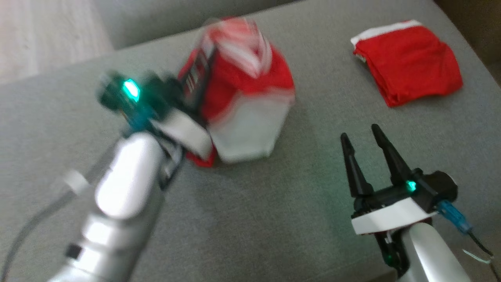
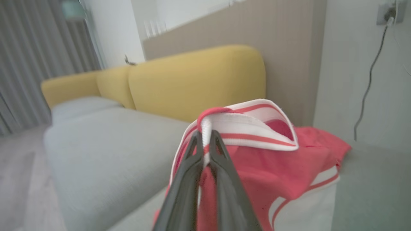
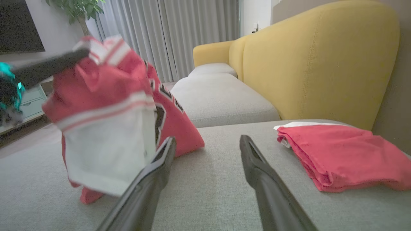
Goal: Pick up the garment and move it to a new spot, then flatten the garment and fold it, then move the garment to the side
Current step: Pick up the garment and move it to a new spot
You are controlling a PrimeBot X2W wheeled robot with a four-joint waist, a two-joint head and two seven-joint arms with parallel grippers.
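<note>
Nearest, toward the front right edge of the grey seat cushion (image 1: 274, 227), the right gripper (image 1: 360, 133) hovers low with its two dark fingers spread apart and nothing between them, tips aimed at the back of the cushion.

Left of it and a little farther in, about the middle of the cushion, the left gripper (image 2: 205, 135) is pinched tight on the red jersey (image 1: 250, 90). Its fingertips clamp a fold of the striped trim (image 2: 257, 126) at an armhole or the neck; which one is hard to tell. The jersey hangs bunched from that pinch, so its long axis runs roughly downward. A white panel faces the front edge, and black lettering shows along one side. In the right wrist view its lowest folds seem to brush the cushion, so it is lifted but not fully clear.

From the right gripper the cloth lies to the left and slightly ahead, near its left finger. The left arm alone carries the load, and I judge the free lower hem to be what the idle arm would reach for when spreading begins.

Farther back, at the far right corner, a folded red garment (image 1: 409, 64) lies flat, well apart from the jersey, with the yellow backrest (image 3: 321, 64) behind it
</note>
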